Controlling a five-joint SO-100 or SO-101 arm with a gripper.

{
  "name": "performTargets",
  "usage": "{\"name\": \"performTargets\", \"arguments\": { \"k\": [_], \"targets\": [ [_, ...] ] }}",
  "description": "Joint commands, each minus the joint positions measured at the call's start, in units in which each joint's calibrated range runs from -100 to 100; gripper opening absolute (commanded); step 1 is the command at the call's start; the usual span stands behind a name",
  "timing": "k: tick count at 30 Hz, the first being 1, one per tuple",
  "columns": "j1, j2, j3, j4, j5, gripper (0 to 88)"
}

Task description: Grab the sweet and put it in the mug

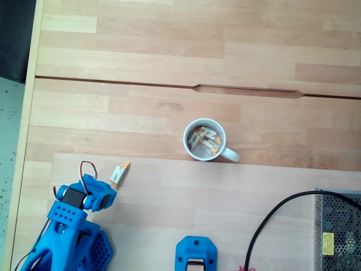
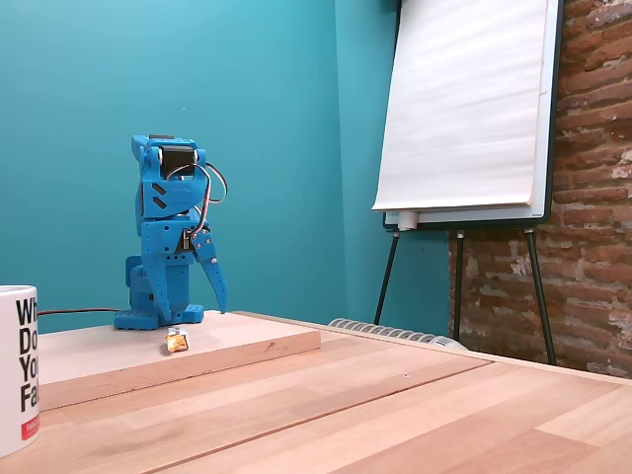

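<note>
A blue robot arm stands folded at the lower left of a pale wooden table in the top-down fixed view. Its gripper [image 1: 108, 192] points toward a small wrapped sweet [image 1: 119, 174] lying on a raised wooden board [image 1: 225, 197], just beside the fingertips and apart from them. In the side fixed view the gripper [image 2: 209, 296] hangs fingers down above the board [image 2: 247, 346], with the sweet [image 2: 177, 342] resting on the wood below and slightly to the left. Whether the fingers are parted or closed cannot be told from either view; they hold nothing.

The white mug [image 1: 205, 140] stands well apart from the sweet, up and to the right in the top-down view, on the table beyond the board's edge, its handle pointing lower right. Several matching sweets already lie inside it. In the side view, part of the mug [image 2: 15, 367] shows at the left edge with dark lettering.

The risks appear to be these: the sweet is tiny and flat, so the fingers may close beside it or push it along the board instead of pinching it. A grip on a twisted end alone could slip during the carry. The mug's opening is small, so a release off centre could bounce the sweet off the rim
</note>
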Motion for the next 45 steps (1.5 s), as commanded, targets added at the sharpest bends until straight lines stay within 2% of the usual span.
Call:
{"name": "performTargets", "arguments": {
  "k": [1,11,35,45],
  "targets": [
    [0.85,0.56,-3.04,-3.11,-0.15,29.9],
    [0.92,4.87,-2.95,-8.68,-0.24,29.9],
    [0.99,5.47,-4.65,-7.79,-0.24,31.4],
    [0.99,2.63,-4.56,-7.87,-2.39,46.3]
  ]
}}
